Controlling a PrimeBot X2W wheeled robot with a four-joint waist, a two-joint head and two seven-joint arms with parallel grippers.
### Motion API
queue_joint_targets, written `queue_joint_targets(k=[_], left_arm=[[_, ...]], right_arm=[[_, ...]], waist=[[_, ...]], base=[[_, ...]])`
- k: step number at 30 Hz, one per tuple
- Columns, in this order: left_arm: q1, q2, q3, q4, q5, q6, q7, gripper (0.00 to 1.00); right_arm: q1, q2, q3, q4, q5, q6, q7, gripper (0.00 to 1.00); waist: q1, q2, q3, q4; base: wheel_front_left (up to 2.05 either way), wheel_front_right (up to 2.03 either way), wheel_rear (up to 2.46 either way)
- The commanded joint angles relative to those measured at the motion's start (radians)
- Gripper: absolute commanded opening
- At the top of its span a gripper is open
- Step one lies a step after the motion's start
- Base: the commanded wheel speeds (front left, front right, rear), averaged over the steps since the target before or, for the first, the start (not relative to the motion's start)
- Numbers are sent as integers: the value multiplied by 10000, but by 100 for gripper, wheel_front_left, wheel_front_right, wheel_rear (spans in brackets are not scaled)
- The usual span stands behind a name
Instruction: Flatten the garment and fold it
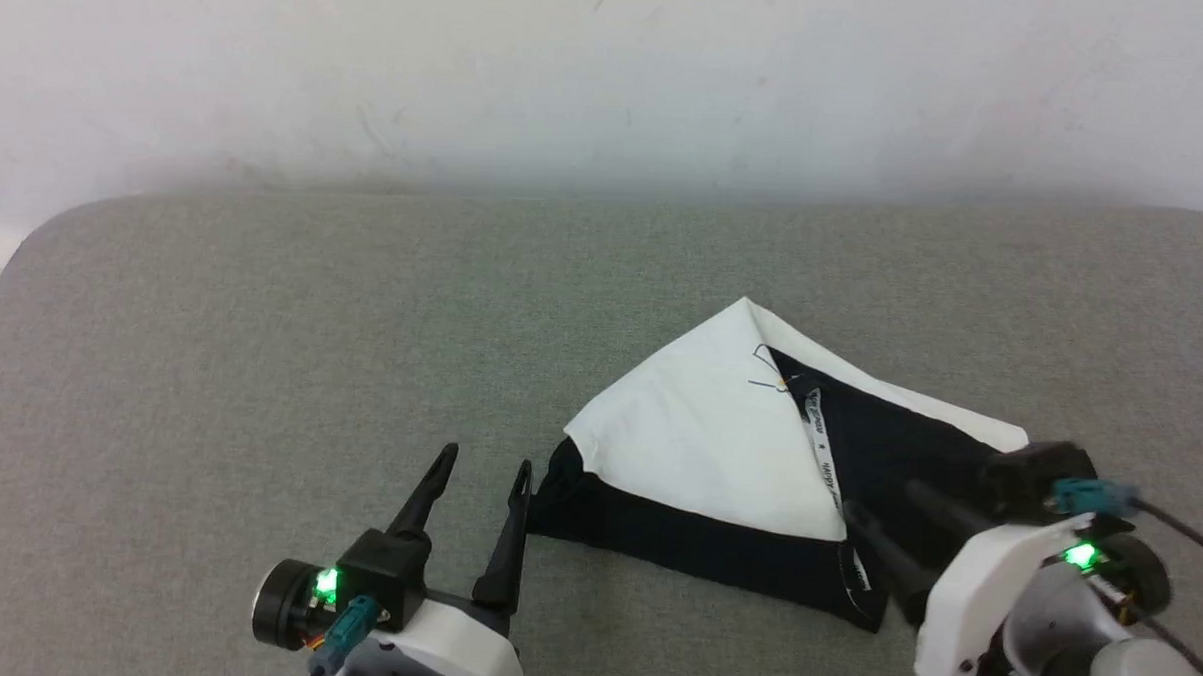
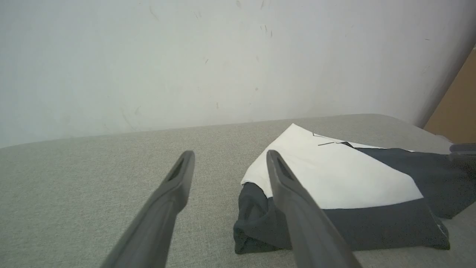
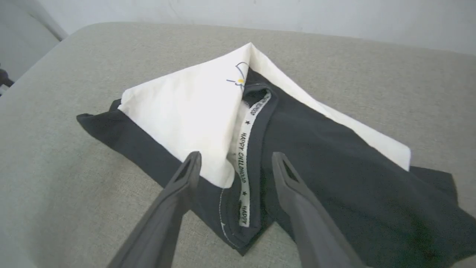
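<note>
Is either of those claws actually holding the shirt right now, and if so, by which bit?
Nothing is held. The right gripper, jaws open, hangs over the neckline of the garment; the left gripper, jaws open, sits beside it.

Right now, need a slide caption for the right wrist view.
Open right pincer over the folded garment, lettered neck tape between its tips, on the grey fabric surface.
</note>
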Motion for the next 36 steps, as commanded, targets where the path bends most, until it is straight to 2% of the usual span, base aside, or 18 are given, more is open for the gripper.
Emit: queue_joint_targets(k=[1,6,13,14,15,19,23,31,36], left_arm=[[-102,-26,7,36,129,-53,-47,100],[-185,-103,-67,93,157,-91,-47,100],[-205,-185,-115,277,166,-107,-47,100],[-190,-188,-117,301,173,-119,-47,100],[-174,-189,-106,322,176,-125,-47,100],[-92,-198,-67,412,174,-148,-47,100],[0,-192,-10,475,167,-172,-47,100],[246,-218,74,428,137,-174,-47,100],[321,-241,195,328,102,-106,-47,100]], right_arm=[[-42,-160,311,-30,235,-17,232,100],[-649,-509,1087,808,605,-17,692,100],[-1407,-762,1857,2324,1025,-17,443,100],[-1456,-753,1905,2492,1103,-17,351,43],[-1512,-754,1977,2611,1153,-17,228,0],[-1749,-773,2192,2706,1416,-17,-401,0],[-2311,-740,2153,2301,1737,-17,-1004,0],[-4511,-244,2252,1392,2569,-17,-1393,0],[-5884,21,2068,1211,2445,-17,-1962,0]], waist=[[1,0,69,137],[1,0,279,580],[1,0,511,1230],[1,0,511,1297],[1,0,499,1340],[1,0,297,1467],[1,0,-46,1509],[1,0,-527,1550],[1,0,-588,1552]], base=[[0,0,0],[0,0,0],[0,0,0],[0,0,0],[0,0,0],[0,0,0],[0,0,0],[0,0,0],[0,0,0]])
